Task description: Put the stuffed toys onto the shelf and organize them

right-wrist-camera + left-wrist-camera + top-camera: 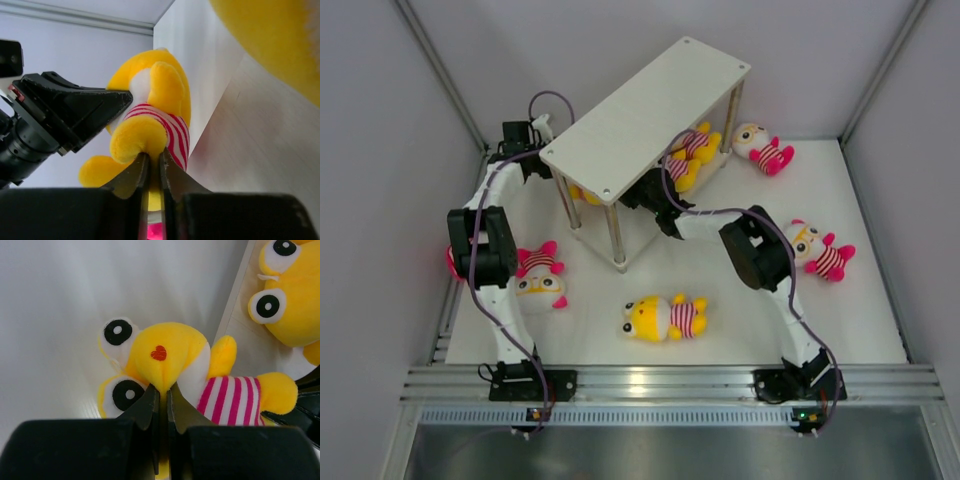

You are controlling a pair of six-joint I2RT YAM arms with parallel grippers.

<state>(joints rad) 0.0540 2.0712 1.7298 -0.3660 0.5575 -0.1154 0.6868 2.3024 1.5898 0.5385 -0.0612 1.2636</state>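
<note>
The shelf stands at the back middle. Both grippers reach under its top board and hold one yellow stuffed toy at the shelf's left end. My left gripper is shut on a fold of the toy's head. My right gripper is shut on one yellow limb of the same toy. In the top view only a bit of this toy shows. Other yellow toys lie on the lower board; one shows in the left wrist view.
Loose toys lie on the table: a white-headed one by the shelf's right end, one at the right, one by the left arm, and a yellow one in front. Thin metal posts stand by the right arm.
</note>
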